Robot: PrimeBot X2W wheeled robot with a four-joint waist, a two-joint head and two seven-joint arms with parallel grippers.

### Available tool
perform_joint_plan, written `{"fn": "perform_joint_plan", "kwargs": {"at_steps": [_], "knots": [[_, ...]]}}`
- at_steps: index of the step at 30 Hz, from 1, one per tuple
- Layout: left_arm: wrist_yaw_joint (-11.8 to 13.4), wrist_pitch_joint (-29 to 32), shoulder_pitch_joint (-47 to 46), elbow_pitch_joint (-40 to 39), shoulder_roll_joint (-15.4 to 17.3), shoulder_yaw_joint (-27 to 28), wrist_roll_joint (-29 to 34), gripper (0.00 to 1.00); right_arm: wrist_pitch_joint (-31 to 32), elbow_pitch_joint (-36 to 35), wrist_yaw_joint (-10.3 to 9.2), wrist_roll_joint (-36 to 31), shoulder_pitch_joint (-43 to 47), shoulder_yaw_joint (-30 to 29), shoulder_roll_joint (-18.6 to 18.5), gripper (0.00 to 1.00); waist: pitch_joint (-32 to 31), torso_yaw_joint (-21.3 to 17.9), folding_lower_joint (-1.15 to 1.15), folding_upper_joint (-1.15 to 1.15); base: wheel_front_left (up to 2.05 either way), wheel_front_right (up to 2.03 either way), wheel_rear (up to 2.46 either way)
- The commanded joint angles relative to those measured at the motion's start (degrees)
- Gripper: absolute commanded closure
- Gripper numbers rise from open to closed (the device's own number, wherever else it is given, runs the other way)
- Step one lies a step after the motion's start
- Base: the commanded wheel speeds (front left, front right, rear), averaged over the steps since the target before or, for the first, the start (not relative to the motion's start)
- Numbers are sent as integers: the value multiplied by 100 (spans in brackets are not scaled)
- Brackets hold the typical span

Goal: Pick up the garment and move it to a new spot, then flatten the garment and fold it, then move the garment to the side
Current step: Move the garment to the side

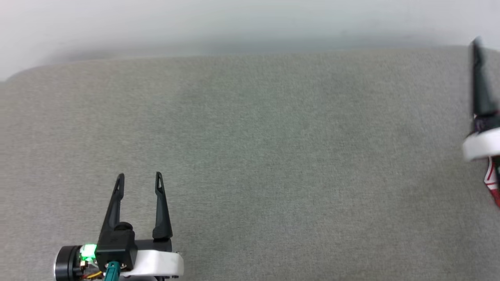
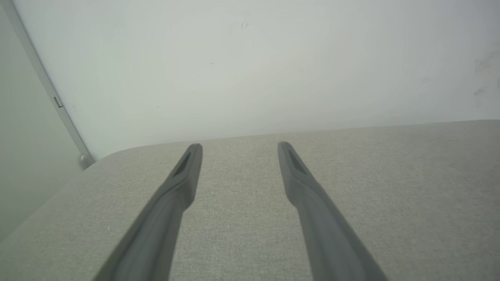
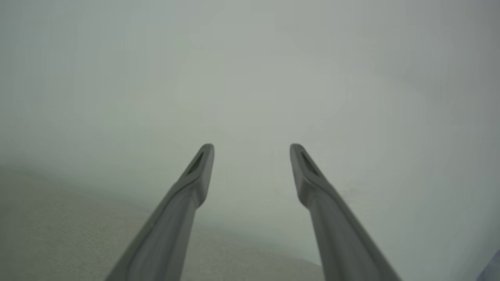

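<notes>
Two claws over a grey fabric-covered table [image 1: 273, 156]
Dark two-fingered left claw [image 1: 139, 175], fingers apart, near-left; right claw [image 3: 252, 147], likewise spread, points toward a pale wall [image 3: 250, 58].

We see the counter [image 1: 273, 156] covered in grey-green, finely woven cloth, and the wall [image 1: 234, 23] is pale grey-white. The left gripper [image 1: 139, 175] has black fingers, a white shell, a green light [image 1: 89, 251] and a teal plug [image 1: 112, 270]. The right gripper [image 3: 250, 147] is dark too, and by its white collar [image 1: 482, 145] shows a red-and-white sliver [image 1: 492, 181] we cannot identify.
</notes>
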Motion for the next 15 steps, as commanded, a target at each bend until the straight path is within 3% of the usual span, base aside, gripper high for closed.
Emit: {"fn": "perform_joint_plan", "kwargs": {"at_steps": [1,7,15], "knots": [[-44,-12,84,40,-15,9,7,0,-8,-192,-5,-62,388,30,223,0,-170,117,1,0,0,0,0],[-99,-12,227,148,-52,-8,37,0,-8,-583,-5,-123,1529,-212,883,0,-474,273,1,0,0,0,0],[-171,-12,453,234,-57,61,62,0,-8,-890,-5,-204,2679,-466,1479,0,-739,294,1,0,0,0,0]]}}
